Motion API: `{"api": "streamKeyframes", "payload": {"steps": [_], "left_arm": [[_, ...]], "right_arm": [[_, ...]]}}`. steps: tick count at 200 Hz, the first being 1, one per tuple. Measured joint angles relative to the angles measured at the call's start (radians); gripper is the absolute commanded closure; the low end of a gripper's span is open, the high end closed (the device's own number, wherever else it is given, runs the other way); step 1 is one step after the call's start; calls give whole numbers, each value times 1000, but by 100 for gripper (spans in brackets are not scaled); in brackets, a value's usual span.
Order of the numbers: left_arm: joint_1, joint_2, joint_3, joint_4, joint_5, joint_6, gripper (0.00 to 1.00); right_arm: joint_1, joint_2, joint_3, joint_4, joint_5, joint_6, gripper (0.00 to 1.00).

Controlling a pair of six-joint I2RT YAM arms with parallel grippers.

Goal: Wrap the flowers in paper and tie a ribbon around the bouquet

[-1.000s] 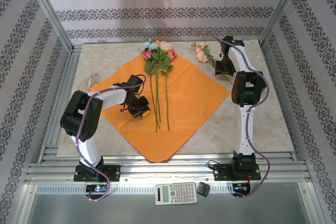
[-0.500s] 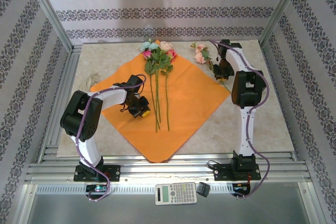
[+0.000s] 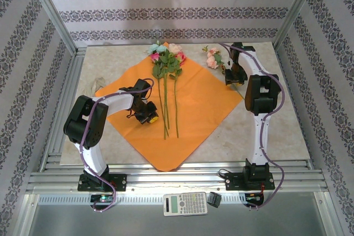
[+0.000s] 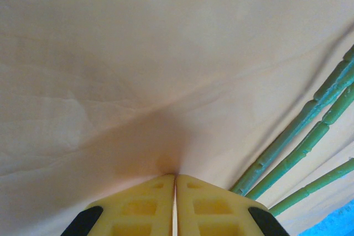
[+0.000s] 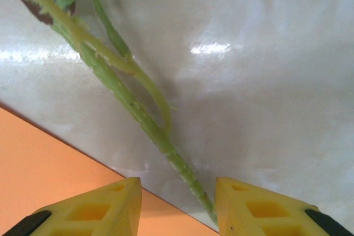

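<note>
This is a robotics lab test cell. A left arm and a right arm are bolted side by side to a slotted aluminium rail at the near edge of a marble-look tabletop, and purple cables loop along both. Bare aluminium posts frame the space. The walls behind them are flat panels of striped, patterned wallpaper, like a staged backdrop. A calculator lies on the metal ledge in front of the arm bases.

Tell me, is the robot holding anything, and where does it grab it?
The left gripper is shut, apparently empty, its tips at the paper beside the stems. The right gripper is open around a flower stem, not gripping.
</note>
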Motion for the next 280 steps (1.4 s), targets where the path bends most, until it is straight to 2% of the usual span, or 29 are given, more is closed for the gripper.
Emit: {"api": "streamKeyframes", "payload": {"steps": [41, 114, 191, 240, 280], "left_arm": [[0, 0, 0, 0, 0, 0, 90], [0, 0, 0, 0, 0, 0, 90], [0, 0, 1, -1, 0, 0, 90], [0, 0, 1, -1, 0, 0, 90], [0, 0, 1, -1, 0, 0, 90]], "right_arm": [[-15, 23, 22, -5, 23, 0, 60], [-19, 79, 101, -58, 9, -3, 83], [-4, 81, 104, -61, 27, -23, 100], [19, 43, 53, -6, 133, -31, 100], [34, -126, -8, 61, 235, -42, 100]]}}
